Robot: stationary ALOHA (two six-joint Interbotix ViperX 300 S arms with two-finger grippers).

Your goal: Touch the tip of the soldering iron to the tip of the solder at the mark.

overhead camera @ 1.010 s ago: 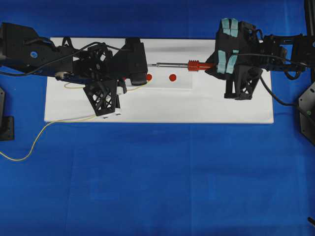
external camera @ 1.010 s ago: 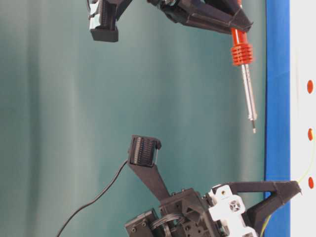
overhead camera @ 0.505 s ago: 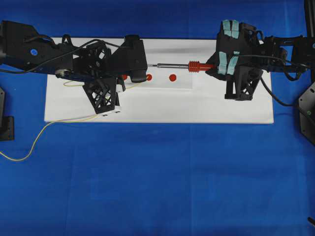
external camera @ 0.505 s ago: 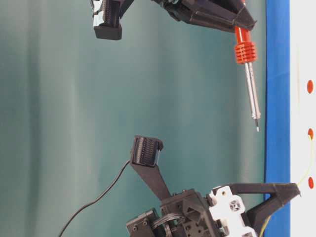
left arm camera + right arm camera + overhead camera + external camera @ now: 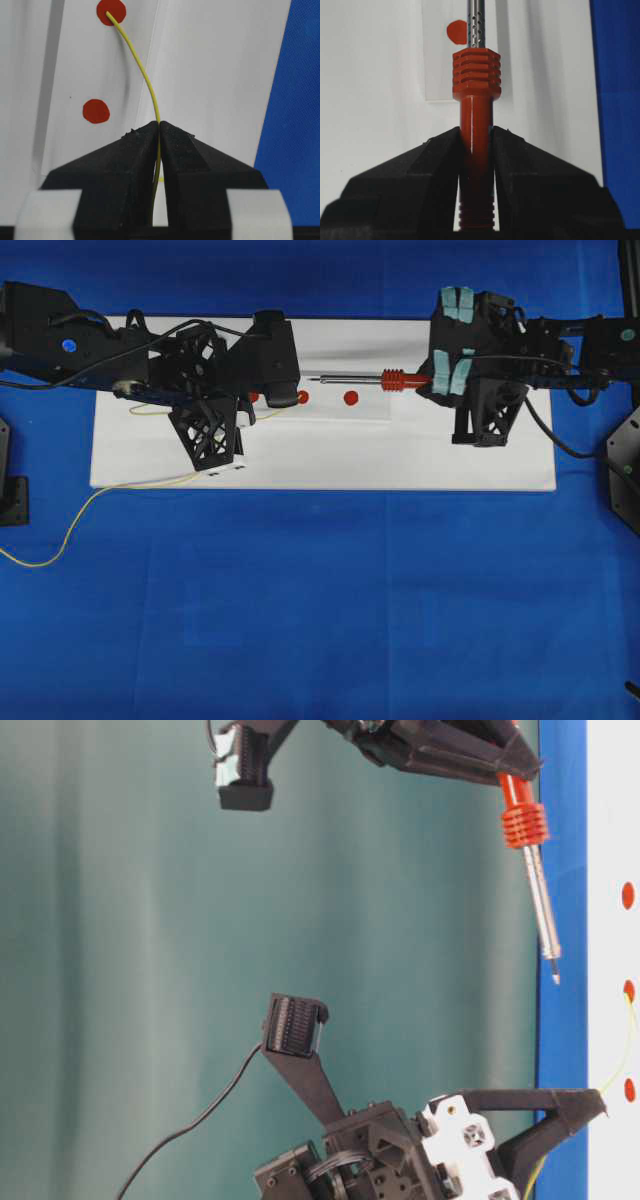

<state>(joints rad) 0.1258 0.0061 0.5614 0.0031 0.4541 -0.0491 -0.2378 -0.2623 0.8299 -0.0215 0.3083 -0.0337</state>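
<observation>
1. Left gripper (image 5: 159, 131): matte black wedge jaws pinched tight on the solder (image 5: 145, 75), a thin yellow wire curving up onto a red dot (image 5: 111, 11).
2. Right gripper (image 5: 476, 137) clamps the soldering iron (image 5: 476, 75) by its ribbed red handle.
3. Its silver shaft hangs clear above the white board (image 5: 400, 455), tip short of the dots.

The soldering iron (image 5: 476, 75) shaft's tip is cut off by the right wrist view's top edge.
</observation>
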